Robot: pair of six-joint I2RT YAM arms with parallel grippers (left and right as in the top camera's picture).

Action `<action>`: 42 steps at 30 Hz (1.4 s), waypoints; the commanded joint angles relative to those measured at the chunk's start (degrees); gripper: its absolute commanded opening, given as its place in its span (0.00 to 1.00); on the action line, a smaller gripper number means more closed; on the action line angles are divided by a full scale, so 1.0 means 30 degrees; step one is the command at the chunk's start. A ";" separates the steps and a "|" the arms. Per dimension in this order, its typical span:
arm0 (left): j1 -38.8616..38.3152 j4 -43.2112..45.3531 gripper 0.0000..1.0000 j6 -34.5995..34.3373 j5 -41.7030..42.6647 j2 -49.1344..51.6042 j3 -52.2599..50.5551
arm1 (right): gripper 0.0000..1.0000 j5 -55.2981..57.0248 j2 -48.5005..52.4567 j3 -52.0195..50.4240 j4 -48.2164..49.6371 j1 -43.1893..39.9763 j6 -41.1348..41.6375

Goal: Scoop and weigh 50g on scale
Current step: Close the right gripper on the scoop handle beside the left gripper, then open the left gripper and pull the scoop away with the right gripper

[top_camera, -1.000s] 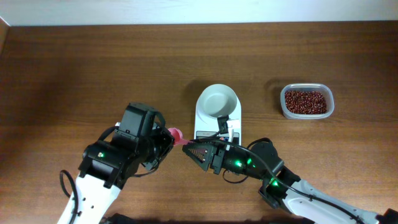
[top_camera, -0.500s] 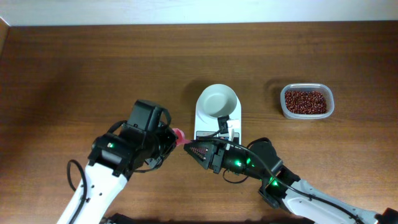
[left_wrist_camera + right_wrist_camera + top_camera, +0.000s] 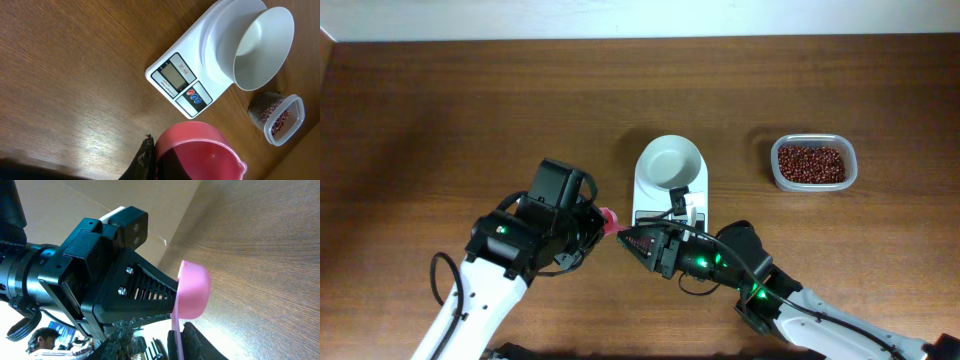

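Observation:
The white scale [image 3: 668,205] carries a round white bowl [image 3: 670,162], and both show in the left wrist view too, the scale [image 3: 180,85] under its bowl [image 3: 260,47]. Just left of the scale, above the table, my left gripper [image 3: 592,222] is shut on a pink scoop [image 3: 605,216]. Its empty cup [image 3: 200,150] fills the bottom of the left wrist view. My right gripper [image 3: 632,240] faces it, tip to tip. In the right wrist view the right gripper [image 3: 160,322] stands open astride the scoop [image 3: 192,295]. The handle lies against one finger, with a gap to the other.
A clear plastic tub of red beans [image 3: 812,163] stands to the right of the scale, seen also as the tub [image 3: 277,117] in the left wrist view. Bare brown table [image 3: 470,110] spreads to the left and behind. Both arms crowd the front centre.
My left arm has carried the scoop a little right, toward the right gripper. The right gripper's jaws have narrowed around the handle.

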 commanded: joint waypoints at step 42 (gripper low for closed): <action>-0.0685 0.0022 0.63 0.0670 -0.0444 0.0189 -0.0051 | 0.04 0.1107 -0.0051 0.0226 -0.2288 0.0109 -0.0372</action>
